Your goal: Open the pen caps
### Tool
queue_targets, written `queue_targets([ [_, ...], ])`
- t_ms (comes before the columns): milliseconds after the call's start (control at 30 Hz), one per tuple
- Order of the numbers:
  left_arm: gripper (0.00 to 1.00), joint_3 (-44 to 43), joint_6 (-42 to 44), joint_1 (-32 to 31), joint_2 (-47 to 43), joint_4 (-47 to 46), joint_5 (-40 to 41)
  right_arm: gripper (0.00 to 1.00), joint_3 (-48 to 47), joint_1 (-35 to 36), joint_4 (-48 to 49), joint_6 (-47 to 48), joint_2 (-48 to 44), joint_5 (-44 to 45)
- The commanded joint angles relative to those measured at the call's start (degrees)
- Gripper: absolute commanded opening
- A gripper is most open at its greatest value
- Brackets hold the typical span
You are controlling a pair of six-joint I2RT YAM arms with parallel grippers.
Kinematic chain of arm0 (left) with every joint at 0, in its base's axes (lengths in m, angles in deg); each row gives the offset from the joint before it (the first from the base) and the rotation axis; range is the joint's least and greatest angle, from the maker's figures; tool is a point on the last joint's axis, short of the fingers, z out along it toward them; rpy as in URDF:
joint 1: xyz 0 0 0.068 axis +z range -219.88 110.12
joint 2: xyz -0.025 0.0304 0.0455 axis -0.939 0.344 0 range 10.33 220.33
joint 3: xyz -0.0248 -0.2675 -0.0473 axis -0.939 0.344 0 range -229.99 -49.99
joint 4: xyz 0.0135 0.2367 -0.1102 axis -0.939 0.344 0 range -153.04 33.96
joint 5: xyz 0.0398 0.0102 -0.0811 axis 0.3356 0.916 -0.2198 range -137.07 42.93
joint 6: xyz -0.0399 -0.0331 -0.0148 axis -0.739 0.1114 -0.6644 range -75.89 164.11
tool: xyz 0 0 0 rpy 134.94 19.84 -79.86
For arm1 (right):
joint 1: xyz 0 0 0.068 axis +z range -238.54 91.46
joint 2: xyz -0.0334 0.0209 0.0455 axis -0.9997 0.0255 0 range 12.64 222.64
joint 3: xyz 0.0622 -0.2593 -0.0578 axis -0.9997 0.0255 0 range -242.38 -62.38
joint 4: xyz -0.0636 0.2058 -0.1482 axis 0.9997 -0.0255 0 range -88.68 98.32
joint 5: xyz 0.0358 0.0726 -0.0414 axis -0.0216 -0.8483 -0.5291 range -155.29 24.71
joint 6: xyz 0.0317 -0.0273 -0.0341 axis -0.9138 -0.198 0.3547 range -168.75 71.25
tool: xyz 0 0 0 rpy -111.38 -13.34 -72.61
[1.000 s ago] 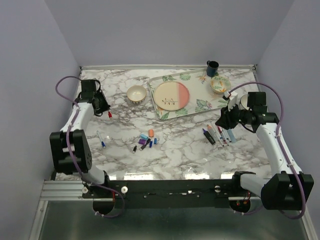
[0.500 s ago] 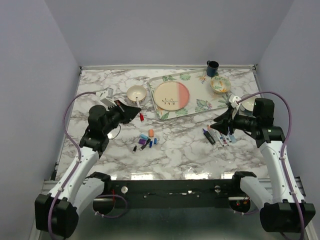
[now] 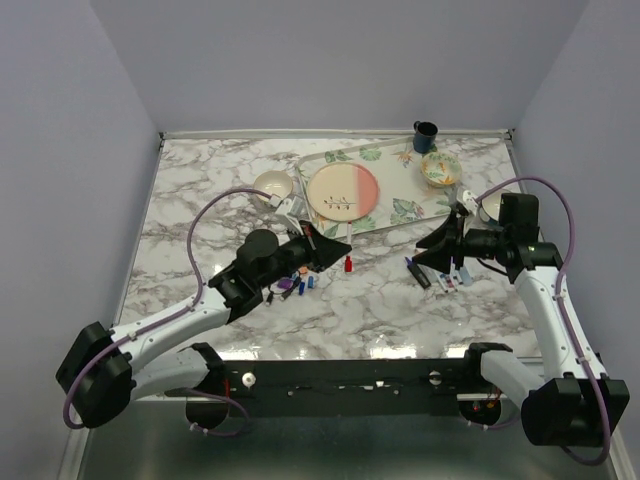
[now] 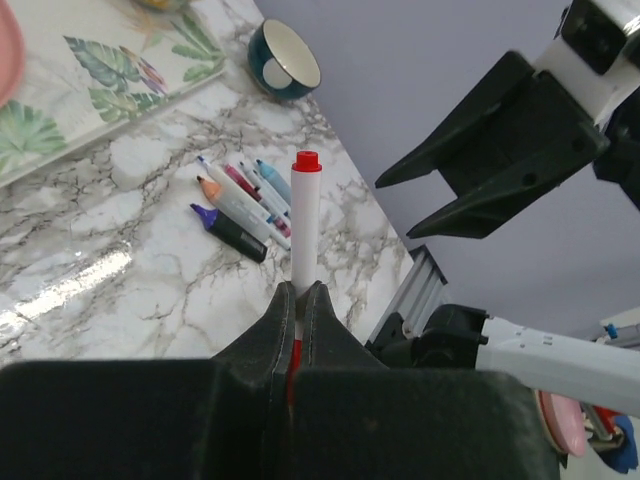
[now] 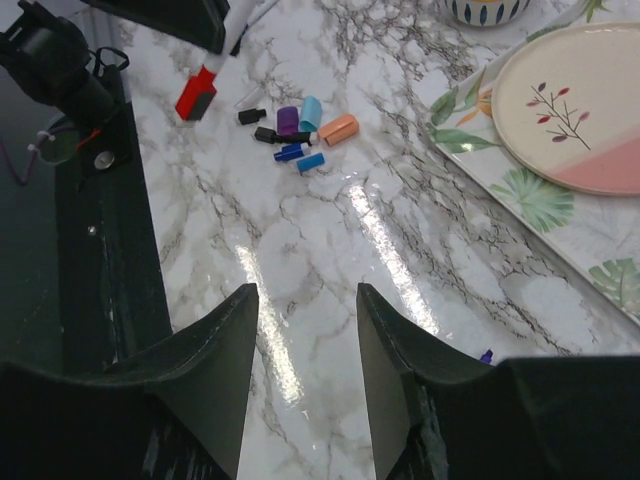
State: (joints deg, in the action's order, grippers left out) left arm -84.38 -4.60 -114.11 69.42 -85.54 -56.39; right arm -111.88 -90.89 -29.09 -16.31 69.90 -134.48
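Clamping a white pen (image 4: pixel 304 235) tightly, the left gripper (image 4: pixel 300 290) points its red cap (image 4: pixel 307 161) toward the front edge of the table; the right gripper's jaws stand apart and empty.

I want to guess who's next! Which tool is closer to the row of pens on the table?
Right. The right tool hovers right above the row of pens, open. The left tool is away toward the middle of the table, gripping a red-capped pen.

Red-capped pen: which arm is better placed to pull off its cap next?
Right. The left gripper clamps the pen, its red cap pointing toward the front edge of the table; the right gripper's jaws are open and empty.
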Motion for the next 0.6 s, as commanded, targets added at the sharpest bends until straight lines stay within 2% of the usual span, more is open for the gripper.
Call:
queue_targets([
  [0,0.0,-2.61,4.32,-4.63,4.53,-5.27,3.52,0.52,-0.08,-0.02,-2.23,1.83,-0.48,-3.76],
  [167,0.0,-2.78,5.29,-6.05,7.26,-6.33,1.51,0.52,-0.69,-0.02,-5.55,6.47,-1.18,-4.46],
  [433,0.0,-3.05,6.61,-6.48,10.43,-2.46,-7.19,0.56,-0.25,-0.02,-10.58,16.24,-3.11,-5.61],
  [567,0.0,-2.17,7.31,-6.75,9.99,-0.44,-10.53,0.56,0.54,-0.02,-16.36,27.02,-3.55,-7.45],
])
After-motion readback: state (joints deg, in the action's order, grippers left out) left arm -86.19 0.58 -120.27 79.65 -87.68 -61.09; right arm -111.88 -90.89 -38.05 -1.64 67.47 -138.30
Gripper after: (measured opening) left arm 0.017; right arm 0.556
